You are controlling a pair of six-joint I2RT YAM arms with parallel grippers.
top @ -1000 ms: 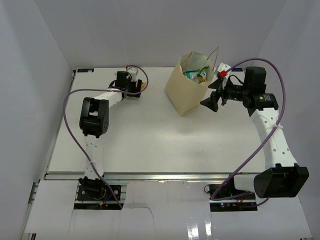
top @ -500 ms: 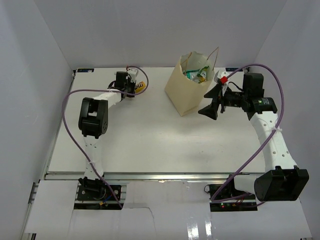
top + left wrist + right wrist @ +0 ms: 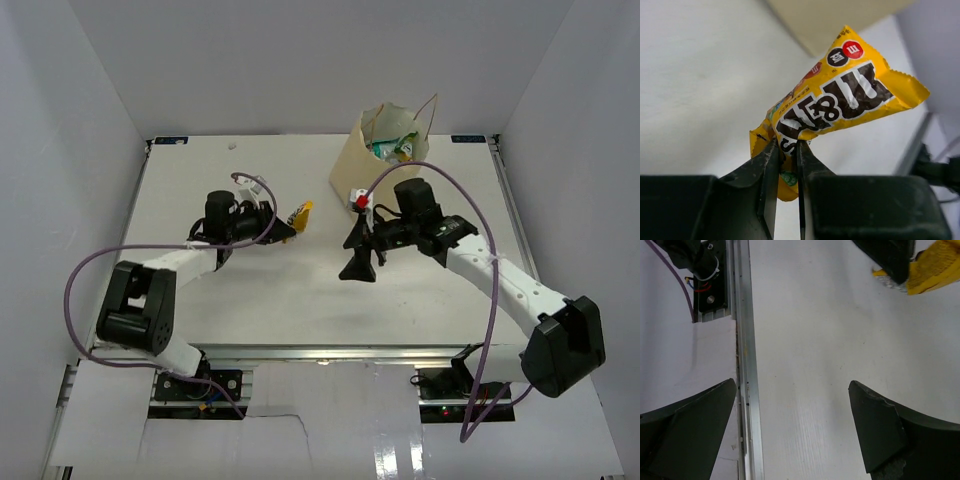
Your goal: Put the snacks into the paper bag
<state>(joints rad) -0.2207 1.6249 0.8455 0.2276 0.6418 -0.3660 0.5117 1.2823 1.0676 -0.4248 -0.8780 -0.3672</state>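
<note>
A yellow snack packet (image 3: 840, 100) with brown lettering hangs above the table, and my left gripper (image 3: 788, 145) is shut on its lower corner. From above, the packet (image 3: 299, 213) and left gripper (image 3: 282, 226) sit left of the table's middle. The cream paper bag (image 3: 372, 185) stands at the back centre with several snacks (image 3: 392, 150) showing in its open top. My right gripper (image 3: 352, 252) is in front of the bag, near the table's middle, open and holding nothing. In the right wrist view the right gripper (image 3: 792, 385) has only bare table between its fingers, with the yellow packet (image 3: 935, 267) at the top right.
An aluminium rail (image 3: 745, 365) runs along the table's near edge. White walls close in the table on the left, back and right. Purple cables loop from both arms over the table.
My left gripper shut on the yellow packet at the back left and carried it toward the middle. The right arm swung from the bag's right side to in front of it.
</note>
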